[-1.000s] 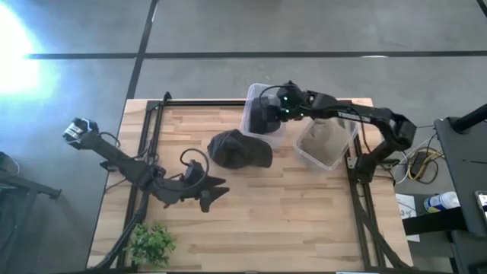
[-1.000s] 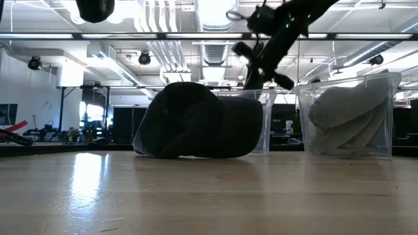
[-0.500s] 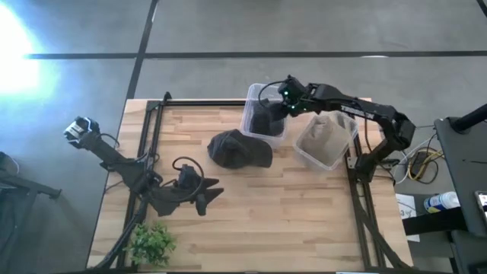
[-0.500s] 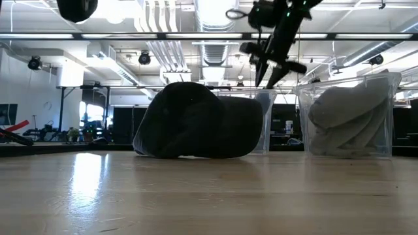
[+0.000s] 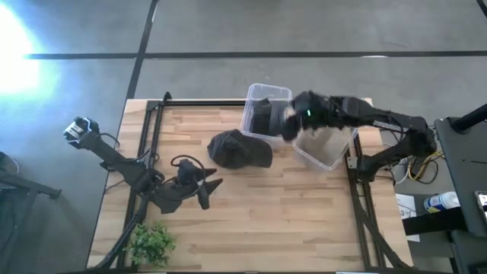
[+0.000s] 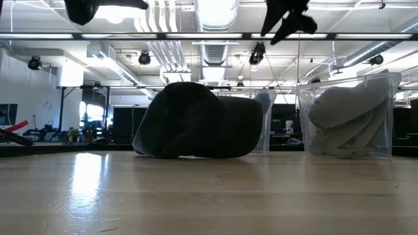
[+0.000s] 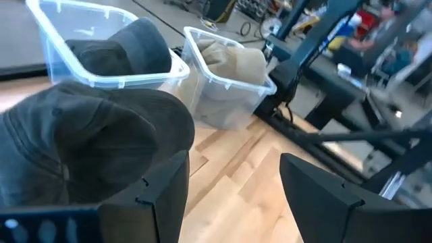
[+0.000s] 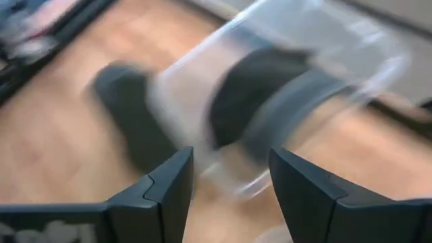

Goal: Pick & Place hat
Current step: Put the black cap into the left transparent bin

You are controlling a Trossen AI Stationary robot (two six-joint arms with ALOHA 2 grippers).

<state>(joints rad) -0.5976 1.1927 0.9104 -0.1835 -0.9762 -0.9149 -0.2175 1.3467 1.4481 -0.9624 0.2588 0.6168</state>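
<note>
Resting crown-up on the wooden surface point(image 5: 304, 221), the dark hat point(image 5: 237, 149) lies just in front of the left-hand clear bin point(image 5: 262, 95), touching or nearly touching its near wall. That bin already holds a dark cap point(image 7: 125, 50). The neighbouring clear bin point(image 5: 335, 156) to the right holds pale caps point(image 6: 349, 121).

Right pincer point(image 5: 288, 122): hovering high over the gap between the two bins, well above the rims in the low view. Its wrist view shows the two fingers spread, with nothing between them. Blurred there, so exact aim is uncertain.

Left pincer point(image 5: 204, 185): high over the surface, nearer the front edge than the hat, pointing toward it. Fingers spread and empty, and the hat fills the near part of its wrist view. The hat is not yet gripped by either arm.

Judgement: the step in hand is the pick.
- Approach with fingers wide, coming in at the brim or a fold of the crown, since soft fabric collapses under a flat top-down pinch.
- Close on a bunched ridge, not a single layer, or the hat may slip free on the lift.
- Lift straight up before moving sideways, as the bin wall is close and a dragged brim could snag it or shove the bin.
- Keep the two arms apart, because both are near the hat.

A small green plant point(image 5: 150, 243) sits at the front left corner, well clear.
</note>
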